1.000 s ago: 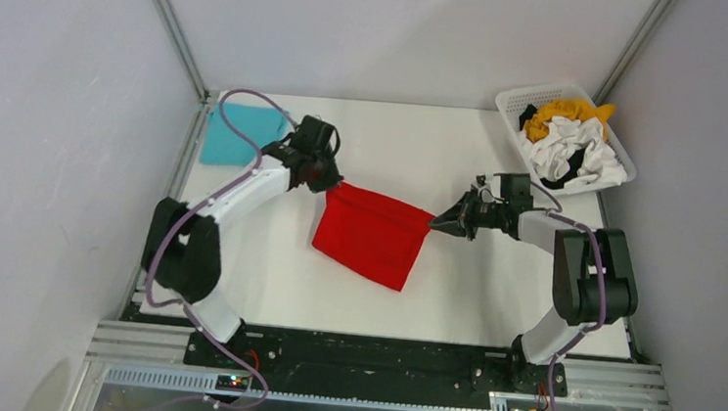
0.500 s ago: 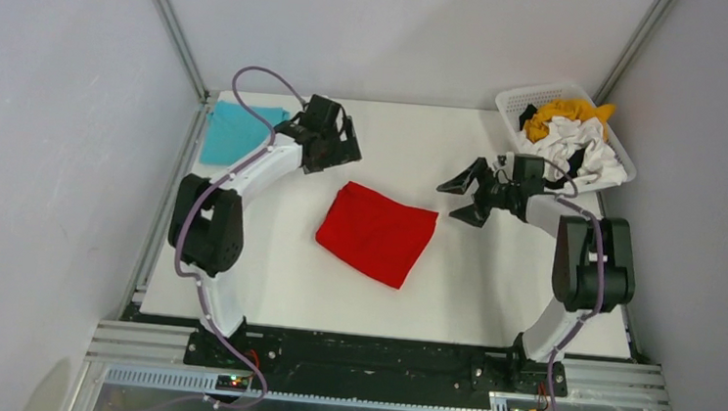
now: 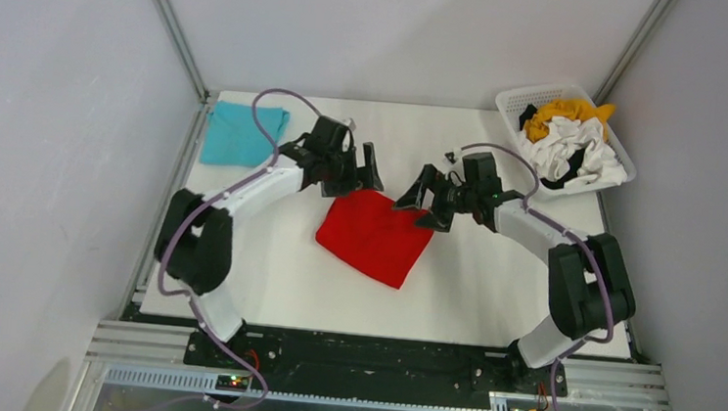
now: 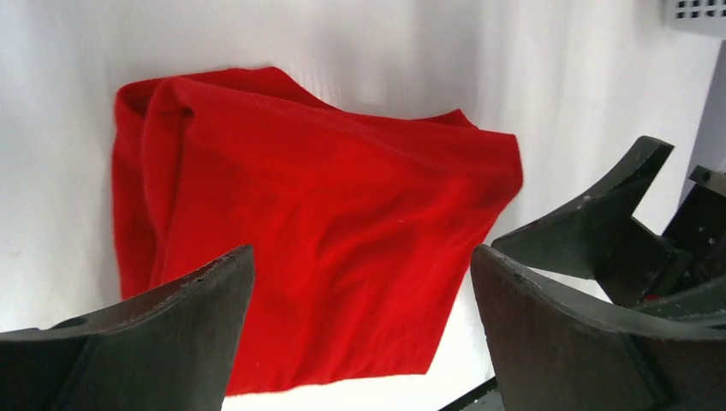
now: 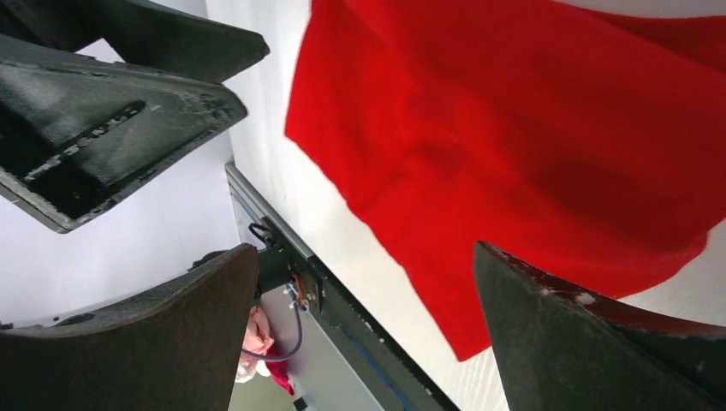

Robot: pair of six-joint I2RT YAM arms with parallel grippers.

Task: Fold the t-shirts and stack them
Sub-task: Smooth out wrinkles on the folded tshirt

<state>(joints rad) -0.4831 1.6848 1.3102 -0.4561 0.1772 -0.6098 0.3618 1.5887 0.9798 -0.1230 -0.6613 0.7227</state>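
The folded red t-shirt point(image 3: 374, 237) lies mid-way across the table point(image 3: 490, 294), probably light and limp, best pinched at its far corners, where the left gripper point(image 3: 361, 171) and right gripper point(image 3: 424, 202) hover, jaws spread, empty.

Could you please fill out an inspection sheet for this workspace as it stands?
Surface: white table, no stains seen.
Job's things: red shirt folded at the centre; blue shirt folded at the far left corner; crumpled shirts, orange, white and black, in the basket at the far right corner.
Clutter: nothing seen.
Grippers: left gripper and right gripper both open and empty, over the red shirt's far edge.
Cables: purple cables looped along each arm.
Surroundings: grey walls, metal frame posts.
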